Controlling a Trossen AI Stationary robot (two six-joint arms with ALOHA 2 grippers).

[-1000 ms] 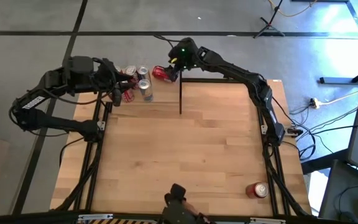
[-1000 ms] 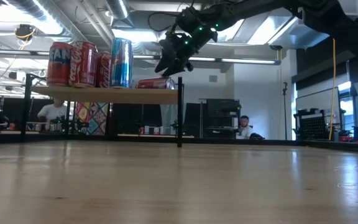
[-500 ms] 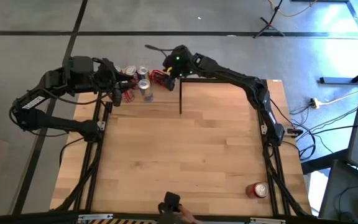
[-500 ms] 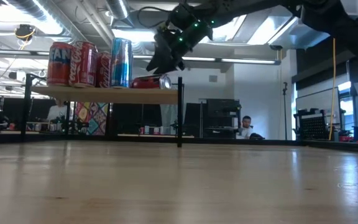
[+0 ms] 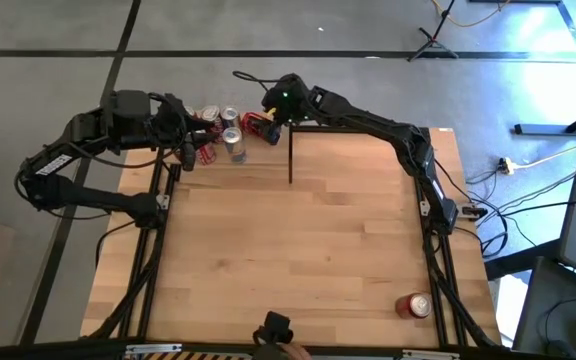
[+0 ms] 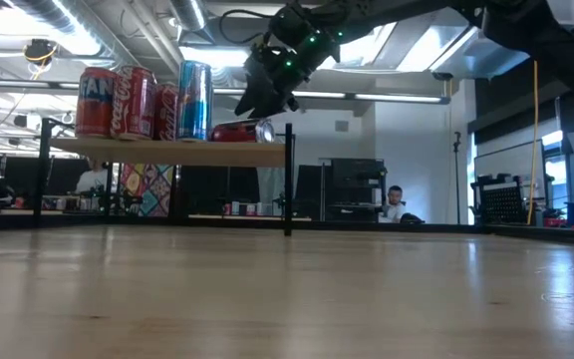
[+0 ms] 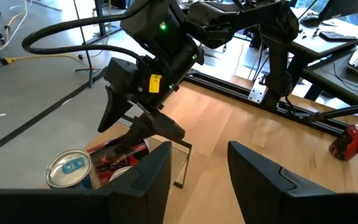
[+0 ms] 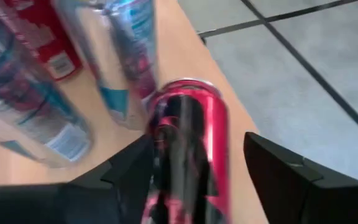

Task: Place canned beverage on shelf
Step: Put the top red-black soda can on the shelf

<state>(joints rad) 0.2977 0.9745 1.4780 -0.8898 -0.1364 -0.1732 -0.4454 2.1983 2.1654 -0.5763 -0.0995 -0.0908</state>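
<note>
A glossy red can [image 6: 239, 131] lies on its side on the shelf [image 6: 167, 152], a pale wooden board carried on thin black posts at the far edge of the desk [image 5: 298, 250]. The right pincer [image 6: 259, 100] hangs just above it, its dark fingers [image 8: 278, 171] spread to either side of the can's round body, apart from it. Beside it stand smooth upright cans [image 6: 138, 102], red ones and two silver-blue ones. The left pincer [image 7: 194, 177] waits at the shelf's other end, its blunt fingers partly open and holding nothing. Another red can [image 5: 412, 305] stands on the desk's planked top, well apart, near the front right corner.
</note>
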